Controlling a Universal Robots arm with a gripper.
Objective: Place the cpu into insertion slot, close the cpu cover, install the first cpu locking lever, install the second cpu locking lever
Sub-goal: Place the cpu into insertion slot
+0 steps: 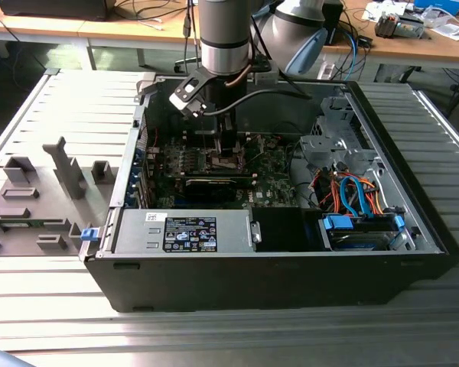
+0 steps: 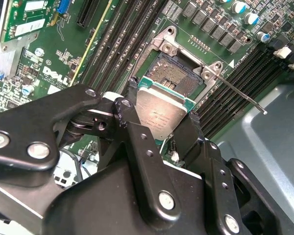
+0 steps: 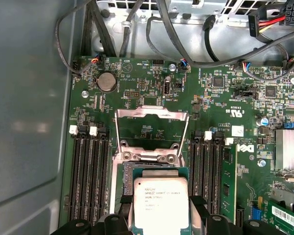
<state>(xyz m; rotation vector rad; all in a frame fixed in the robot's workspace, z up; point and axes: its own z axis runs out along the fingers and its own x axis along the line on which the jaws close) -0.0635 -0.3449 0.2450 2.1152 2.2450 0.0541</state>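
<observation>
My gripper [image 2: 162,104] is shut on the cpu [image 2: 159,115], a flat silver-grey chip pinched at two opposite edges by the black fingers [image 2: 130,105]. In both wrist views the cpu [image 3: 160,205] hangs tilted just above the insertion slot [image 2: 178,72], whose dark pin field and silver rim partly show past the chip. The cpu cover [image 3: 152,113] stands raised open beyond the slot. A thin locking lever [image 2: 240,94] sticks out beside the slot, unlatched. In the exterior view the gripper [image 1: 226,157] reaches down into the open computer case [image 1: 275,252].
Black memory slots [image 3: 90,176] flank the socket on both sides. Cables [image 3: 225,54] loop over the board's far edge. A drive bay with blue and orange wires [image 1: 359,202] is at the exterior view's right. Grey fixtures [image 1: 61,172] stand on the table at its left.
</observation>
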